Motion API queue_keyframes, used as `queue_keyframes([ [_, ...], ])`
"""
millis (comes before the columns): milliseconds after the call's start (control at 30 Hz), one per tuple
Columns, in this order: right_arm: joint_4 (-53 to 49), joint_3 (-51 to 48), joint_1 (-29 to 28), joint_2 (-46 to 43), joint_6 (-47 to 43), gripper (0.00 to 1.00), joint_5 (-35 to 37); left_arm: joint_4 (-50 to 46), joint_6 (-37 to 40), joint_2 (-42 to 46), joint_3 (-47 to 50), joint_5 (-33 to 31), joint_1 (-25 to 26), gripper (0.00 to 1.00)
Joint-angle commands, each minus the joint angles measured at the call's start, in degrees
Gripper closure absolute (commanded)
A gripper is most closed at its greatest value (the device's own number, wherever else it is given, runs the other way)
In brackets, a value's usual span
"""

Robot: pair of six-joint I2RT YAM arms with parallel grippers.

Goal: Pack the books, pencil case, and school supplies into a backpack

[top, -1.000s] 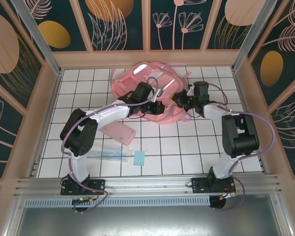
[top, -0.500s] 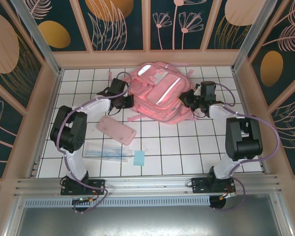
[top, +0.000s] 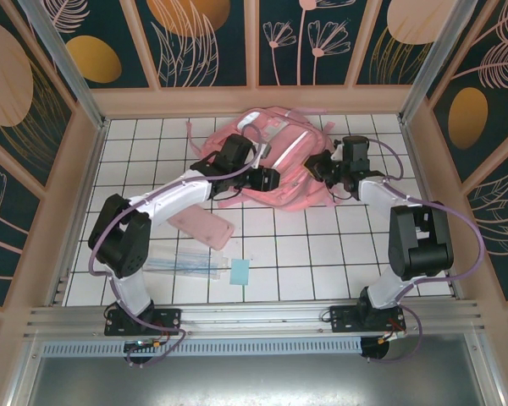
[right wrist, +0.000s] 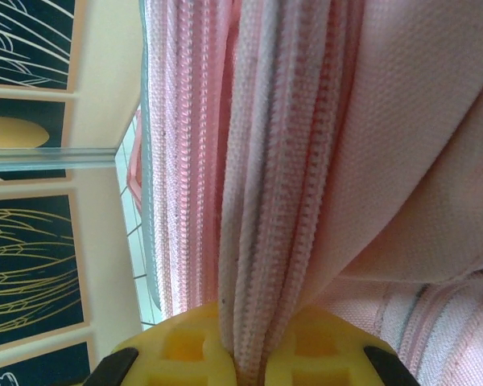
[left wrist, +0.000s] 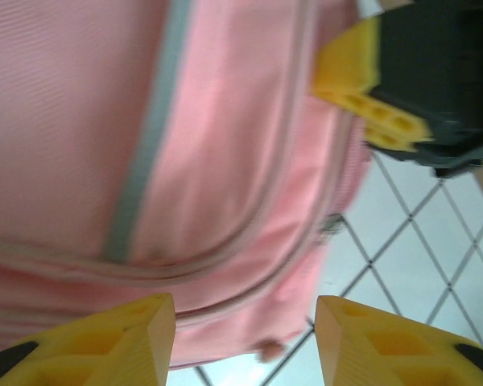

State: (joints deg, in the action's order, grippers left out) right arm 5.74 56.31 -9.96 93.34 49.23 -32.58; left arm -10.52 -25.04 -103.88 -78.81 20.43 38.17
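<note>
The pink backpack [top: 275,152] lies at the back of the tiled floor, and in the left wrist view the backpack [left wrist: 185,145] is seen close up. My left gripper [top: 267,179] [left wrist: 245,318] hovers open over its front, nothing between the yellow fingers [left wrist: 137,330]. My right gripper [top: 319,169] [right wrist: 253,366] is shut on a bunched zipper edge of the backpack [right wrist: 282,177] at its right side. The pale pink pencil case [top: 201,227] lies flat in front of the backpack. A clear bluish packet [top: 182,263] and a light-blue pad [top: 240,271] lie nearer the bases. The books are out of view.
Low cream walls [top: 254,101] close off the tiled floor [top: 322,262] at the back and sides. A loose pink strap [top: 305,112] runs behind the backpack. The right gripper's yellow and black jaw [left wrist: 386,88] is close by at the upper right of the left wrist view.
My left arm swung out to the backpack's left, then back over its front, and its jaws opened. The backpack shifted and slumped. The right gripper kept its grip.
</note>
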Motion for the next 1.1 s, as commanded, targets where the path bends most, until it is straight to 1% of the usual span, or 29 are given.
queue_keyframes([
  [0,3.89,4.1,-1.37,-1.06,0.69,1.0,-1.01,-1.4,-3.25,-1.9,-1.95,5.47,-0.08,0.49],
  [133,4.06,4.43,-1.69,-1.37,0.89,1.0,-0.56,0.62,-7.94,-3.55,-0.52,7.41,0.4,0.45],
  [233,4.41,4.52,-1.91,-1.65,1.25,1.0,-0.48,2.42,-10.14,-4.51,0.72,6.77,0.7,0.42],
  [400,4.46,4.34,-2.18,-2.03,1.42,1.0,-0.58,6.52,-12.79,-5.69,1.9,6.55,0.85,0.42],
  [567,4.39,4.02,-2.14,-2.04,1.53,1.0,0.27,6.22,-14.5,-6.27,1.54,8.02,1.6,0.41],
  [767,5.31,3.89,-1.87,-1.9,2.31,1.0,0.32,2.94,-15.42,-2.95,4.36,8.75,2.63,0.4],
  [900,5.03,4.0,-1.89,-1.99,2.14,1.0,1.0,4.24,-16.97,-2.08,5.76,9.44,2.78,0.4],
  [1067,6.38,2.95,-2.32,-2.63,3.23,1.0,0.76,8.44,-17.82,-4.04,5.51,6.38,2.87,0.41],
])
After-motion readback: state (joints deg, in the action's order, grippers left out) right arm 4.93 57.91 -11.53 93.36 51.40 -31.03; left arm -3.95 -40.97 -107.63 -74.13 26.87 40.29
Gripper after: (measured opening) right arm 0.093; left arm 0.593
